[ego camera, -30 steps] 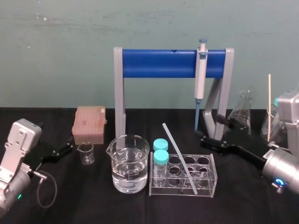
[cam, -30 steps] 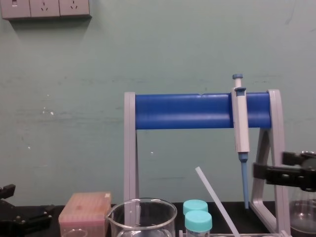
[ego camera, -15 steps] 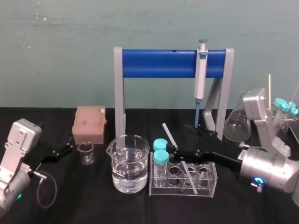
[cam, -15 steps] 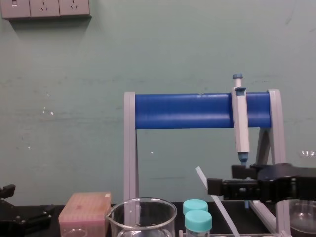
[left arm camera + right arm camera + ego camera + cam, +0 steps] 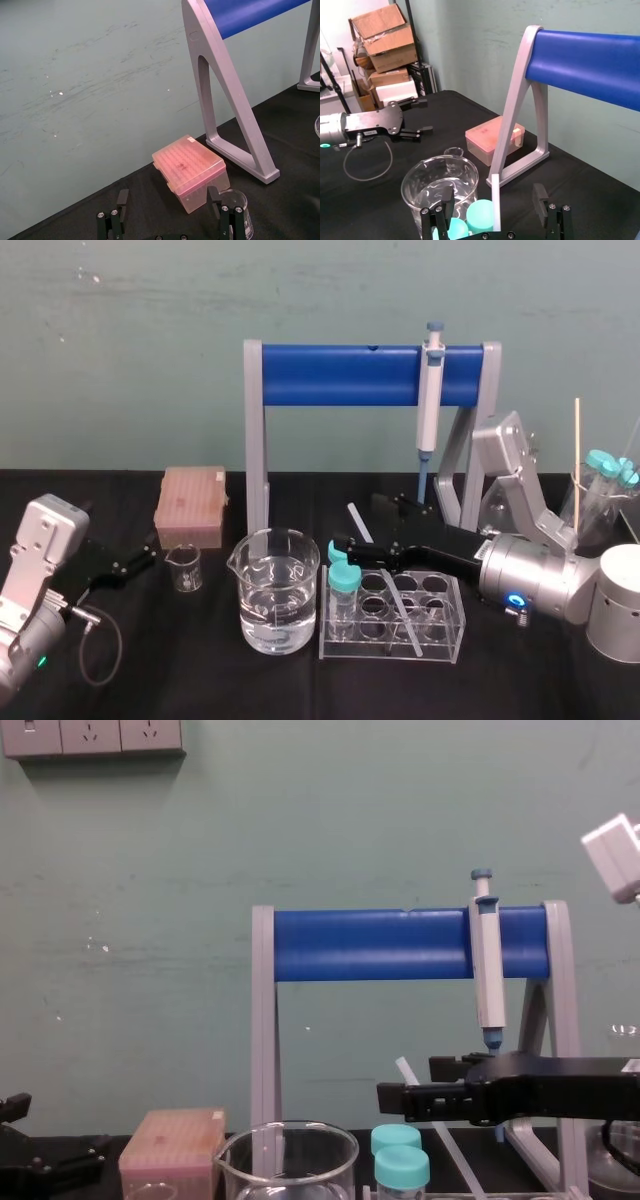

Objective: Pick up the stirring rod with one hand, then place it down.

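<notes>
- Blue-barred pipette stand (image 5: 340, 375) rises behind the right gripper (image 5: 355, 521), and the pipette (image 5: 430, 400) hangs off the bar above the gripper's wrist. Any lift should go up and towards the robot, clear of both.
- Black and long-fingered, the right gripper reaches in above the test-tube rack (image 5: 457, 612). Its jaws are spread wide and hold nothing.
- Water beaker (image 5: 275, 590) sits just off the gripper's fingertips, so I would not push further forward before closing.
- Pink tip box (image 5: 192, 502) and the left gripper (image 5: 148, 555), parked with its fingers apart, are well away on the far side of the beaker and play no part.
- Stirring rod (image 5: 495, 202) leans in the rack below the gripper and slants up between the jaws. In the right wrist view it stands roughly midway between the two fingers, touching neither.
- Teal-capped tubes (image 5: 345, 580) stand just under the nearer finger, so the grip should stay at this height rather than drop lower.
- My judgement of the step: close gently and squarely on the rod's upper part. Then draw it out along its own slant, so that the glass neither levers against the rack nor slips.
</notes>
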